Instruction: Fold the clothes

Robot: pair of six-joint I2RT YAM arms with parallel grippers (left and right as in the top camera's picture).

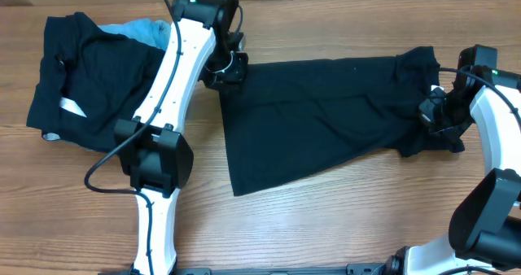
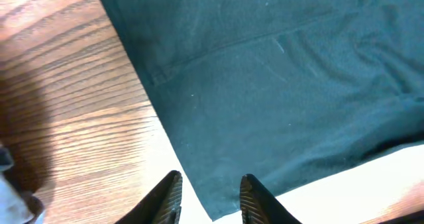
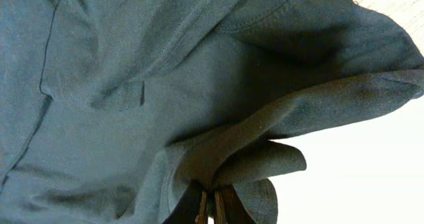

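The black T-shirt (image 1: 326, 116) lies spread across the middle and right of the wooden table. My left gripper (image 1: 225, 70) is open at its top left corner; in the left wrist view its jaws (image 2: 211, 201) hover well above a corner of the shirt (image 2: 278, 98) without gripping it. My right gripper (image 1: 432, 114) is shut on a bunched fold at the shirt's right end; in the right wrist view its jaws (image 3: 209, 207) pinch the gathered fabric (image 3: 165, 85). I cannot see the white neck tag.
A pile at the back left holds a black garment with a slanted white strip label (image 1: 81, 88) and a light-blue garment (image 1: 146, 31). The left arm (image 1: 163, 128) crosses in front of that pile. Bare wood (image 1: 326, 226) lies in front.
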